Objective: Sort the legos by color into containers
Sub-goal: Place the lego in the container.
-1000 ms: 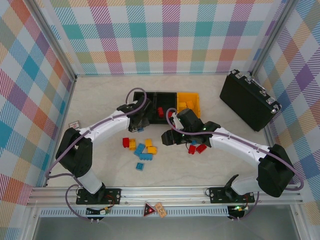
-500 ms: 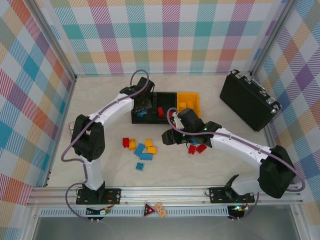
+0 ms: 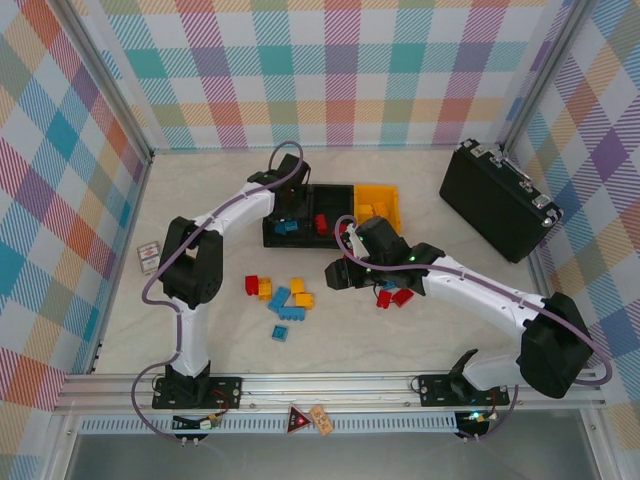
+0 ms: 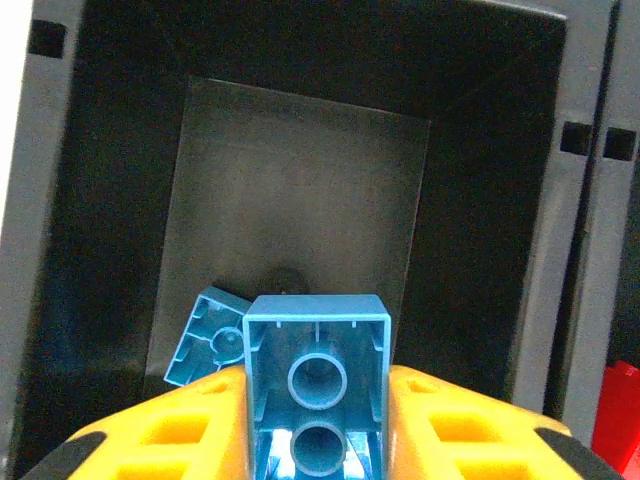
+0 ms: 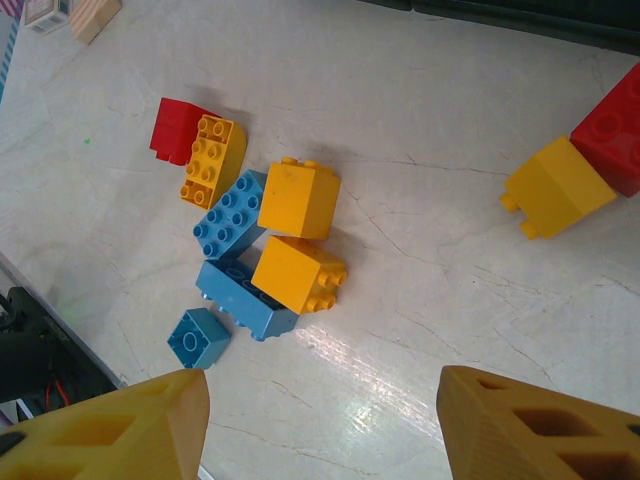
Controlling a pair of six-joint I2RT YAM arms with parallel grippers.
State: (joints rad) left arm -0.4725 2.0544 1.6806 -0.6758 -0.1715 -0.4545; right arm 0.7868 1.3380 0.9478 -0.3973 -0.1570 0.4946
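Right pincer (image 5: 322, 405) over marbled table (image 5: 430, 300)

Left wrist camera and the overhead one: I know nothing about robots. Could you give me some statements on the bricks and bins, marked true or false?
1. The left end effector holds a blue brick over a black bin. True.
2. That bin is otherwise bare. False: a second blue brick lies on its floor.
3. The right end effector grips a yellow brick. False: its fingers stand apart, nothing between them, above loose bricks on the table.
4. The yellow-orange bin is at the row's right end. True.
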